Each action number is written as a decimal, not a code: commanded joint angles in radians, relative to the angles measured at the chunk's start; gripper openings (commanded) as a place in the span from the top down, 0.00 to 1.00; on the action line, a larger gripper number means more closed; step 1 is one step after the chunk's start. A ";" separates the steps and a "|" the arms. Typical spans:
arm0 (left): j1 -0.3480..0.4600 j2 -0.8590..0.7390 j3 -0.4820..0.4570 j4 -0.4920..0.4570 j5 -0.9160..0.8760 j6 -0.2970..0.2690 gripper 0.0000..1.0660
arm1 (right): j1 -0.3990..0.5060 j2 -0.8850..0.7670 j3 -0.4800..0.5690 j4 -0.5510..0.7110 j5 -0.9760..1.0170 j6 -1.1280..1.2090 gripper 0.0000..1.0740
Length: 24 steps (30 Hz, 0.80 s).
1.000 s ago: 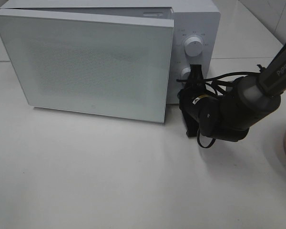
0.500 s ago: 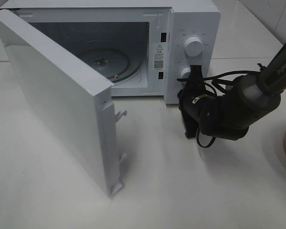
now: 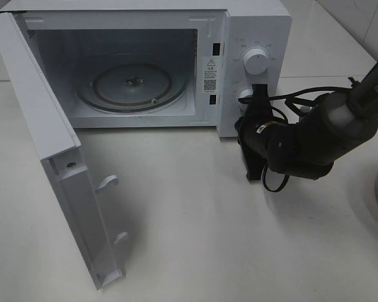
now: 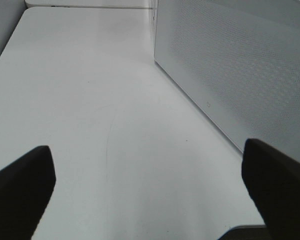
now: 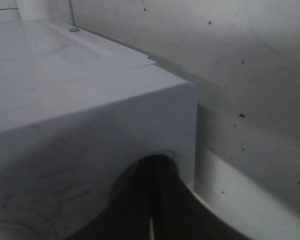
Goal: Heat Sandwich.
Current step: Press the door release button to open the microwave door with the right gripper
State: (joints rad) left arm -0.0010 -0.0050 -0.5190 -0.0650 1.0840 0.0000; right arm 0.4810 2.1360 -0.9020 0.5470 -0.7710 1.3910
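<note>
Two empty claws: the right claw [image 3: 257, 94], pinched shut, pokes the microwave's [image 3: 258, 25] lower control [image 3: 246, 95], likely releasing its door [image 3: 44, 138], wide open for the unseen sandwich, while the left claw [image 4: 146, 150] gapes.

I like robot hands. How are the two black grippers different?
The black left gripper has its fingers wide apart; the black right gripper has them pressed shut. The left one points at the white table, the right one at the white microwave. Both hold nothing.
</note>
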 commanded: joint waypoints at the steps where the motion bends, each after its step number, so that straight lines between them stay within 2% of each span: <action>1: -0.001 -0.017 0.002 -0.003 -0.014 0.007 0.10 | -0.025 -0.035 0.000 -0.022 -0.141 -0.004 1.00; 11: -0.001 -0.017 0.002 -0.003 -0.014 0.007 0.10 | -0.025 -0.110 0.088 -0.082 -0.050 0.031 0.99; 24: -0.001 -0.017 0.002 -0.003 -0.014 0.007 0.10 | -0.025 -0.207 0.174 -0.079 0.046 -0.025 0.98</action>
State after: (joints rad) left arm -0.0010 -0.0050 -0.5190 -0.0650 1.0840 0.0000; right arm 0.4600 1.9550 -0.7350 0.4710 -0.7320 1.3890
